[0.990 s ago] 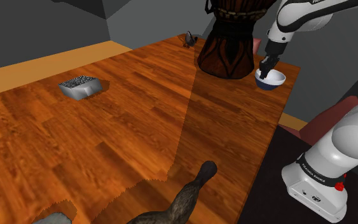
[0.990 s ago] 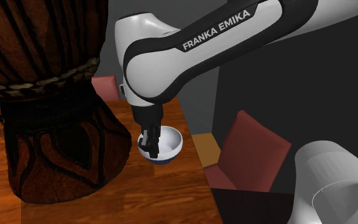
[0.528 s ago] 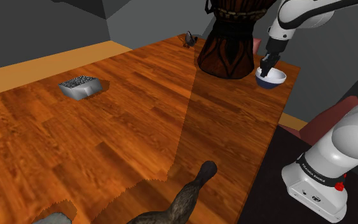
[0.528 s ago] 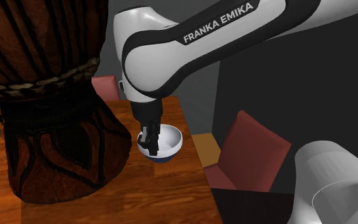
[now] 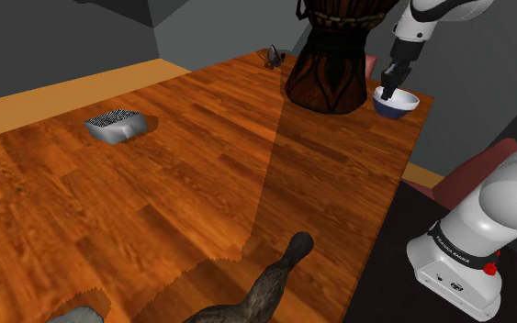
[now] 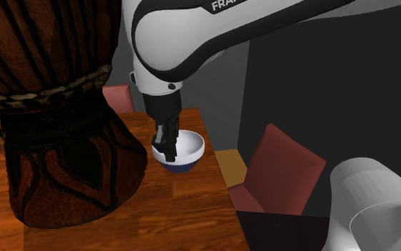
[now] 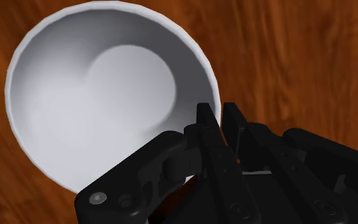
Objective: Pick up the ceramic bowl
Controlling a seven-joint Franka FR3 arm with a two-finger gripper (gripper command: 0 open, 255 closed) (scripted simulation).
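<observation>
The bowl [image 5: 398, 104] is white inside and dark blue outside. It hangs a little above the wooden table's far right corner, close to the big drum. My black gripper [image 5: 389, 91] comes down from above and is shut on the bowl's rim on the side nearest the drum. In the second exterior view the gripper [image 6: 167, 148] pinches the rim of the bowl [image 6: 186, 150], one finger inside and one outside. Seen from the wrist, the gripper [image 7: 217, 114] clasps the thin rim of the bowl [image 7: 101, 89], with the wooden tabletop below.
A tall dark djembe drum [image 5: 334, 55] stands right beside the bowl. A grey metal box [image 5: 116, 125] lies at the shoulder view's left, and a dark bird figure [image 5: 270, 284] near the front edge. A red chair [image 6: 280, 167] stands past the table's edge.
The gripper has risen with the bowl in it. The bowl has come off the tabletop and sits higher in both exterior views.
</observation>
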